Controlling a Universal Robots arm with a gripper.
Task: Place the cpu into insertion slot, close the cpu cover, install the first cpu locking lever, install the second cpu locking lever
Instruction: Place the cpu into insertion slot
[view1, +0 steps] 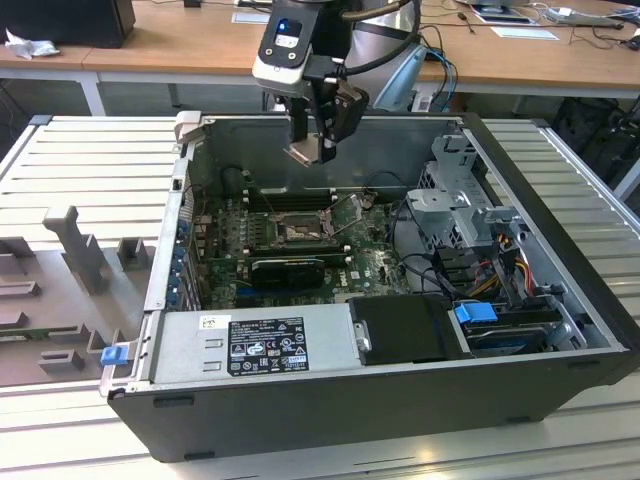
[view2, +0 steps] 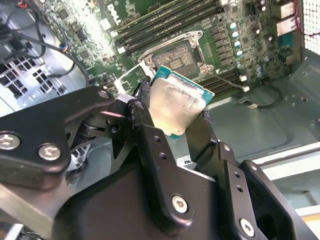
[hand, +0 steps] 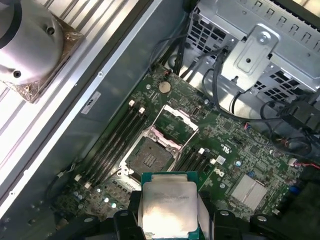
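My gripper (view1: 318, 150) hangs above the open computer case, over its far wall, and is shut on the cpu (view1: 305, 153). In both wrist views the cpu (view2: 177, 107) (hand: 167, 207) shows its pale silvery face with a green rim, clamped by its edges between the black fingers (view2: 140, 125). Below it on the green motherboard lies the insertion slot (view1: 297, 231) (hand: 150, 159) (view2: 177, 57), uncovered, with its dark contact field showing. The cpu cover (hand: 175, 120) (view2: 131, 80) is swung open beside the slot. The cpu is well clear of the slot and not touching the board.
Long black memory slots (hand: 112, 145) flank the socket. A silver drive cage (view1: 460, 200) and bundled cables (view1: 505, 265) fill the case on the exterior view's right. The power supply (view1: 255, 345) runs along the near wall. Grey fixtures (view1: 75, 250) stand outside on the slatted table.
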